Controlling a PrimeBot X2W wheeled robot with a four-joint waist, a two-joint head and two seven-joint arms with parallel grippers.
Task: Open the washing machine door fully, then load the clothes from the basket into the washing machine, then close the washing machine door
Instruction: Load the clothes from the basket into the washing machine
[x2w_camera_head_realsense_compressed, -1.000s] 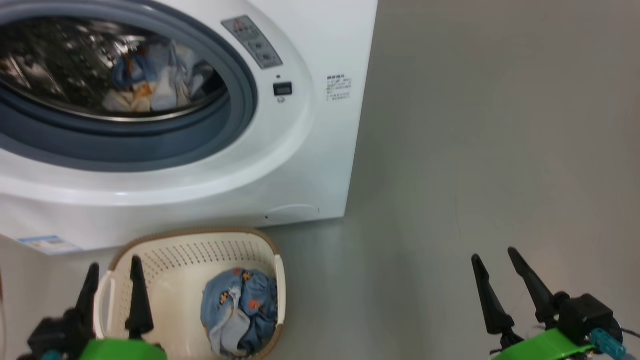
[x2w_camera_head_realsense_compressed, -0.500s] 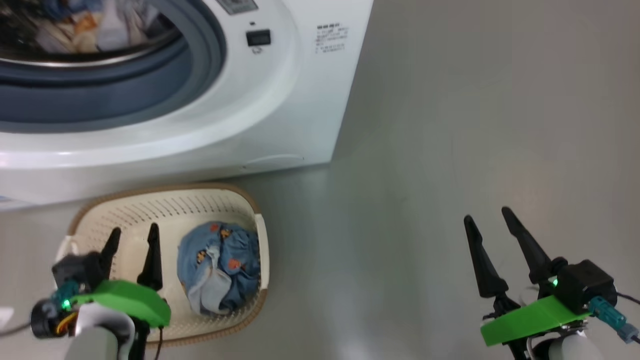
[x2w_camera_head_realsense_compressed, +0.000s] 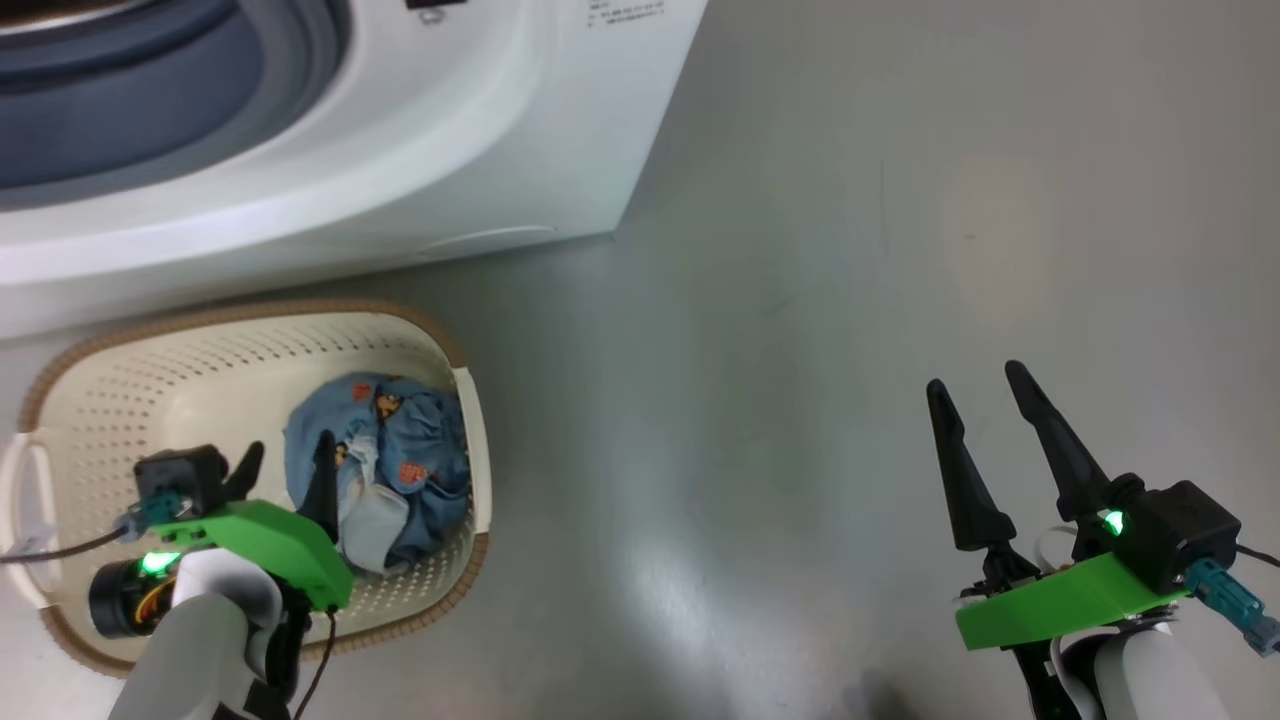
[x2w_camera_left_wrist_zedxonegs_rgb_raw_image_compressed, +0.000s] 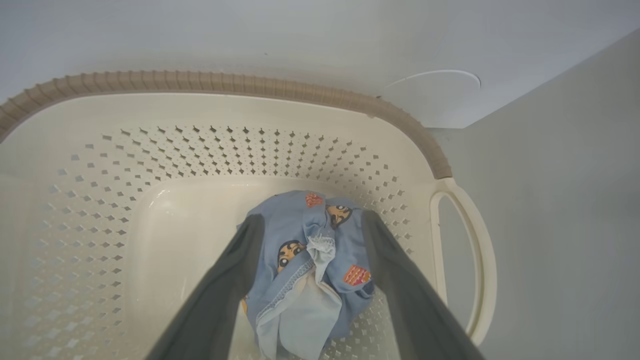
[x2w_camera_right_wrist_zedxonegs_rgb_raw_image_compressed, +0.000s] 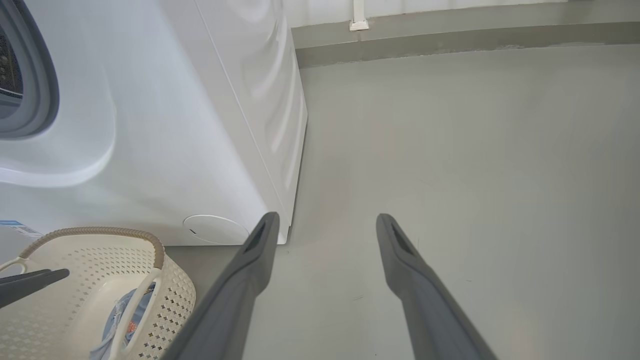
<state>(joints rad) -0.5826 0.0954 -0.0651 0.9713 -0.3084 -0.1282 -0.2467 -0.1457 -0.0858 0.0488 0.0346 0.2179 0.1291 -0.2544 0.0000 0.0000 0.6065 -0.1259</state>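
The cream basket (x2w_camera_head_realsense_compressed: 240, 325) stands on the floor in front of the white washing machine (x2w_camera_head_realsense_compressed: 450, 150). A bundle of blue clothes (x2w_camera_head_realsense_compressed: 400, 470) with orange figures lies in the basket's right end. My left gripper (x2w_camera_head_realsense_compressed: 288, 447) is open above the basket, just left of the clothes. In the left wrist view the gripper (x2w_camera_left_wrist_zedxonegs_rgb_raw_image_compressed: 312, 217) points down at the clothes (x2w_camera_left_wrist_zedxonegs_rgb_raw_image_compressed: 310, 270), which show between its fingers. My right gripper (x2w_camera_head_realsense_compressed: 975, 378) hangs open and empty over bare floor to the right. The washing machine door is out of view.
The grey-blue seal (x2w_camera_head_realsense_compressed: 150, 110) of the machine's opening shows at the top left. Grey floor (x2w_camera_head_realsense_compressed: 850, 250) stretches right of the machine to a wall skirting (x2w_camera_right_wrist_zedxonegs_rgb_raw_image_compressed: 450, 35). The basket's right handle (x2w_camera_left_wrist_zedxonegs_rgb_raw_image_compressed: 475, 260) is close to the clothes.
The head camera has tilted down, so the drum has slid out of the top. My left gripper has dropped towards the basket and moved right towards the clothes. The right gripper has come down a little.
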